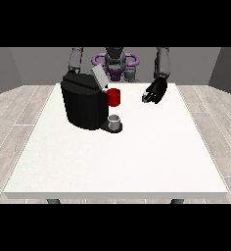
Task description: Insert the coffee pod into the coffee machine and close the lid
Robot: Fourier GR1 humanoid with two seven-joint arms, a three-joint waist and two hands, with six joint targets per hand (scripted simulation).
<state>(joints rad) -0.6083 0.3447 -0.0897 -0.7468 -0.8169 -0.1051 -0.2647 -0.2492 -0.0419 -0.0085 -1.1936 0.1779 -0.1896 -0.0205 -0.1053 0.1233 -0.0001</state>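
Note:
The black coffee machine (84, 105) stands on the table's far left part. Its grey lid (99, 76) is tilted up and open. A red thing at the machine (114, 97) shows at its right side. Below that, a small grey thing (115, 120) stands on the machine's dark base; it is not the pod. The hand at the view's right (155, 91) hovers over the far part of the table, right of the machine and apart from it, with its fingers around the small grey pod. The arm at the view's left drops behind the machine, which hides its hand.
The white table (122, 162) stretches wide towards the camera, with its front edge low in the view. The robot's torso (115, 61) stands behind the far edge. Wooden floor surrounds the table.

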